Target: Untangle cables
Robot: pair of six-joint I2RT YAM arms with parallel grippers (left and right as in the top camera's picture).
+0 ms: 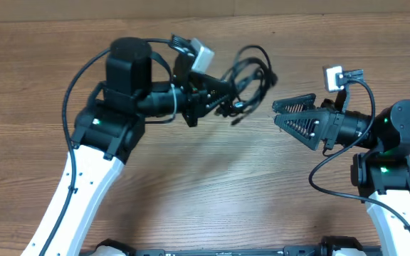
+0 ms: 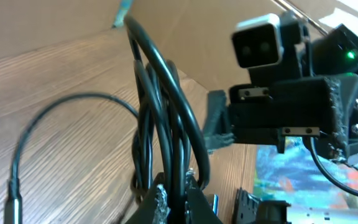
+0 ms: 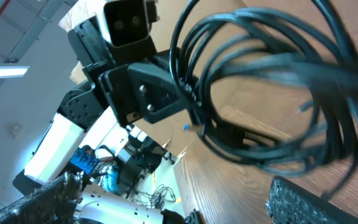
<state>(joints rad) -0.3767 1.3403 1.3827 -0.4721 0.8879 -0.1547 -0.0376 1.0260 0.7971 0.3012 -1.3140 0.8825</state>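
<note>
Gripping the cables, your left gripper is clamped tight on the coiled bundle, which loops out just beyond it. Your right gripper, facing the left gripper, gapes wide, holding nothing.

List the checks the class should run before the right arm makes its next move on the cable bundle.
1. Left gripper shut on the cables: ok.
2. Right gripper open, ready to grasp: ok.
3. Right gripper apart from the cables, gap visible: ok.
4. Cables separated into two strands: not ok, one looped bundle.
5. Both plug ends located: cannot tell.
</note>
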